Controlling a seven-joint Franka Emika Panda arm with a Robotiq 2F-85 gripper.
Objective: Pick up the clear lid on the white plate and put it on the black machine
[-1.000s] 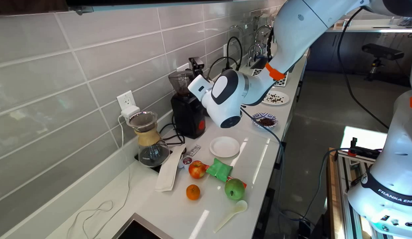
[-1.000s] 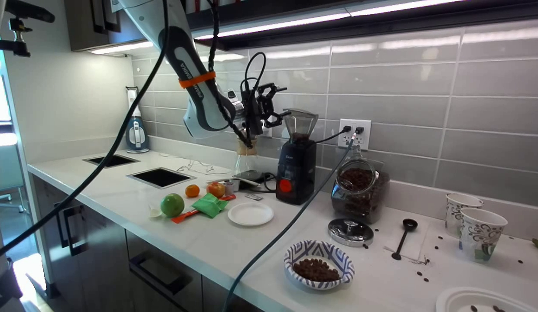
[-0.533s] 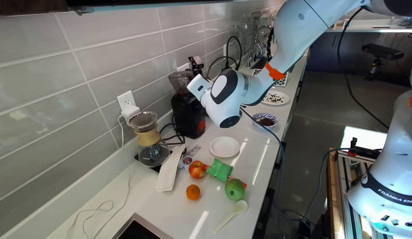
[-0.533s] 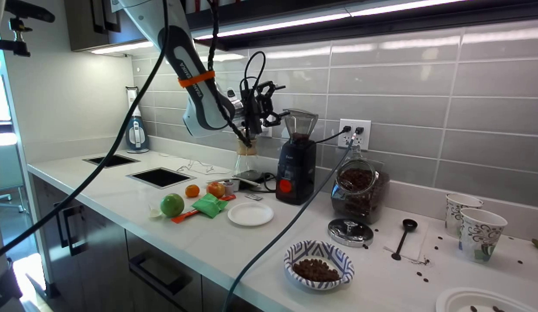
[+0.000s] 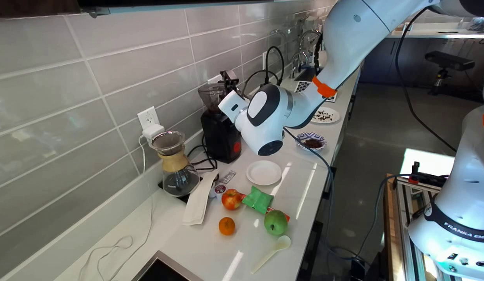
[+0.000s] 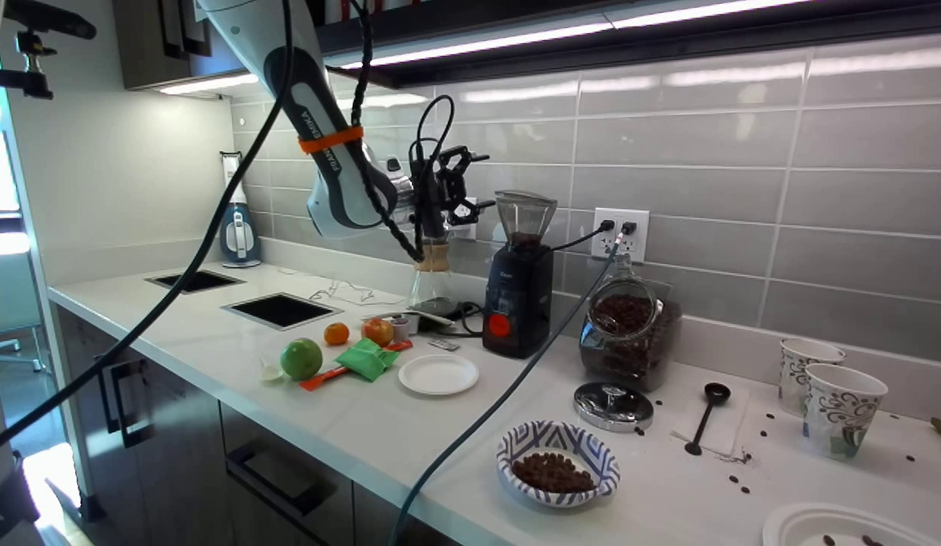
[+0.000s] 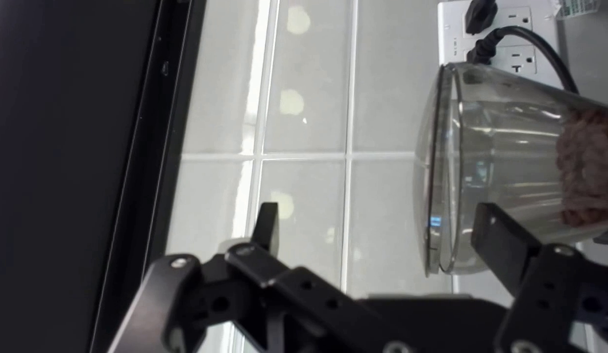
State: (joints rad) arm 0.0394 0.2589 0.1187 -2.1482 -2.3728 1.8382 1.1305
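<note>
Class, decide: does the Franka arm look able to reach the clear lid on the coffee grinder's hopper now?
Probably yes: the open pincer is near the clear lid, with nothing visible between them.

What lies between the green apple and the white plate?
A green packet, plus a red strip running out toward the green apple; both exterior views show them.

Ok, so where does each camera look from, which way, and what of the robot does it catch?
In an exterior view: above the counter, looking down along it beside the tiled wall; arm and base show.
In an exterior view: nearer the patterned bowl, facing obliquely back over the counter; arm and open gripper show.
In the wrist view: behind the gripper, facing the tiled wall, with the smoky container close up and sideways; fingers show.
Both exterior views share the white plate and black machine; all three show its container.
</note>
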